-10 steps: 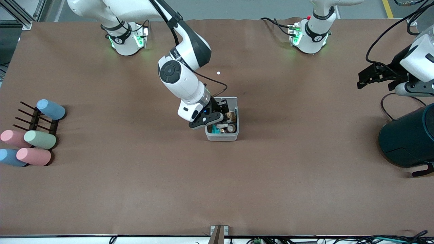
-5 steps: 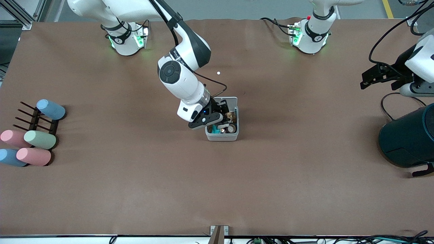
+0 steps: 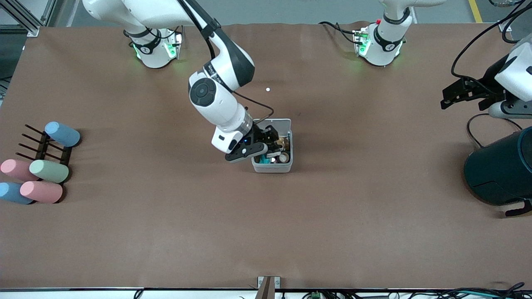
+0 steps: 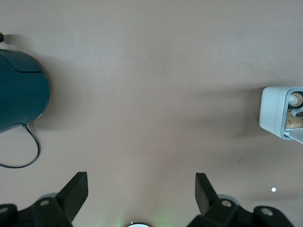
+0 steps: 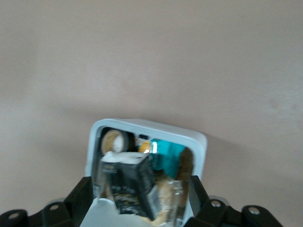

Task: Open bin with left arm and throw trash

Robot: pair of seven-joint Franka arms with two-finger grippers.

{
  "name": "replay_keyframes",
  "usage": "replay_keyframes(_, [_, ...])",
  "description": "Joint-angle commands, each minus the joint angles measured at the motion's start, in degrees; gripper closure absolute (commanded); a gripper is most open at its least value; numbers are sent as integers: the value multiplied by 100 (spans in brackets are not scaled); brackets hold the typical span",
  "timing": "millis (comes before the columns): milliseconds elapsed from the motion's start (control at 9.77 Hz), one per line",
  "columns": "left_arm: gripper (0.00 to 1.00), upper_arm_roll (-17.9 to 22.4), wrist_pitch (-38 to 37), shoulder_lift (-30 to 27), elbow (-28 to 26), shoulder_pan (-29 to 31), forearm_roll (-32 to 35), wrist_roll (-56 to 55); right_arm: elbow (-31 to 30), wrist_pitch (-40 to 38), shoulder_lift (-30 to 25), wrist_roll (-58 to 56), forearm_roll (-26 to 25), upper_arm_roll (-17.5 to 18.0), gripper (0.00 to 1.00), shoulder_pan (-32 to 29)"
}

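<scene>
The bin [image 3: 272,167] is a small white box in the middle of the table, its lid [image 3: 279,123] standing open. It also shows in the right wrist view [image 5: 147,125] and the left wrist view [image 4: 273,113]. It holds a black packet [image 5: 130,184], a black roll with a beige centre [image 5: 113,139] and a teal scrap [image 5: 166,158]. I cannot make out the white loop. My right gripper [image 5: 139,194] [image 3: 271,143] is open just over the bin, its fingers either side of the packet and apart from it. My left gripper [image 4: 140,189] [image 3: 447,96] is open and empty, up over the left arm's end of the table.
A large dark teal cylinder [image 3: 498,170] stands at the left arm's end, with a cable beside it. A tiny white dot [image 3: 268,89] lies farther from the front camera than the bin. Several pastel cylinders [image 3: 50,171] and a black rack [image 3: 45,145] lie at the right arm's end.
My right arm has shifted a little toward its own end of the table, the gripper still over the bin. My left gripper has drifted slightly and stays open.
</scene>
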Motion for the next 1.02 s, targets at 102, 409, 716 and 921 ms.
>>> replay_keyframes(102, [0,-3,-86,-34,30,23,8,-62,-5,-1501,-528,-674,-507,-315,1,-615])
replay_keyframes(409, [0,5,-86,-25,30,23,8,-62,83,-2656,-967,-718,-1925,-783,1,-1253])
replay_keyframes(716, [0,40,-95,-43,30,32,8,-27,13,-3262,-1495,-736,-1891,-739,0,-2308])
replay_keyframes(921, [0,32,-95,-52,30,225,-1,61,-31,-3614,-1899,-1164,-1891,-502,0,-3083])
